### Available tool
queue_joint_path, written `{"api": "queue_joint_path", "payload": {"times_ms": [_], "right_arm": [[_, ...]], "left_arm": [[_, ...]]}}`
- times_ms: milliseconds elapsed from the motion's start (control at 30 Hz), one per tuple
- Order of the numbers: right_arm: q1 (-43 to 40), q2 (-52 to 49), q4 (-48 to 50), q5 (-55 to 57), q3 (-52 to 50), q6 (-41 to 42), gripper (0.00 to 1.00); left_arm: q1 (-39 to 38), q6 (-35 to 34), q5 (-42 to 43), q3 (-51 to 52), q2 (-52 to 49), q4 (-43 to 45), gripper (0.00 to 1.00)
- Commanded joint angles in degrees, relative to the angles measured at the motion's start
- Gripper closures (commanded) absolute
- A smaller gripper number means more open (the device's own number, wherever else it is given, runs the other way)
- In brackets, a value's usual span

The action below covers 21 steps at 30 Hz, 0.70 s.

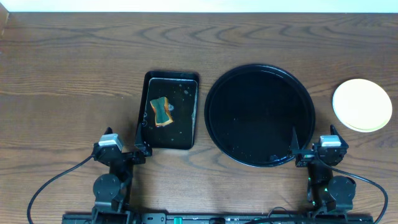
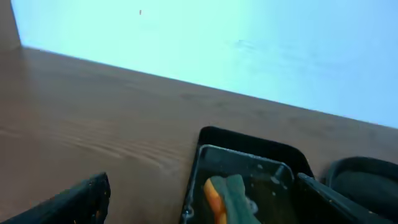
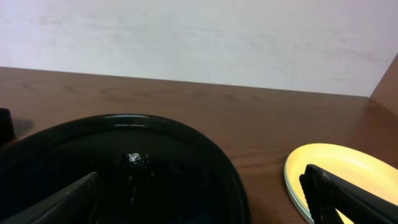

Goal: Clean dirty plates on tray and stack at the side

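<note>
Plates (image 1: 362, 104): sat stacked on bare tabletop (image 1: 74, 74) right of tray (image 1: 258, 115), yellow one on top, looked clean. None left on tray. Lay ahead and to the right of right gripper (image 3: 199, 199), near it; well apart from left gripper (image 2: 202, 199), beyond tray. Round, so no long axis. Both grippers spread wide, gripped nothing. Probably finished.
</note>
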<state>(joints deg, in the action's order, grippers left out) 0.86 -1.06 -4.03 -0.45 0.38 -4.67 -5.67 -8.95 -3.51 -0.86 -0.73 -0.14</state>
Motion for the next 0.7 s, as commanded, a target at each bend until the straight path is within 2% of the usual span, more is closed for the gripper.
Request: {"api": "queue_joint_path", "payload": {"times_ms": [0, 667], "right_arm": [[0.72, 0.04, -0.24, -0.44, -0.07, -0.55, 0.01], [0.72, 0.04, -0.22, -0.44, -0.07, -0.55, 0.01]], "left_arm": [[0.35, 4.63, 0.37, 0.63, 0.66, -3.54, 0.07], [0.35, 4.66, 1.36, 0.63, 0.44, -3.89, 0.07]]}}
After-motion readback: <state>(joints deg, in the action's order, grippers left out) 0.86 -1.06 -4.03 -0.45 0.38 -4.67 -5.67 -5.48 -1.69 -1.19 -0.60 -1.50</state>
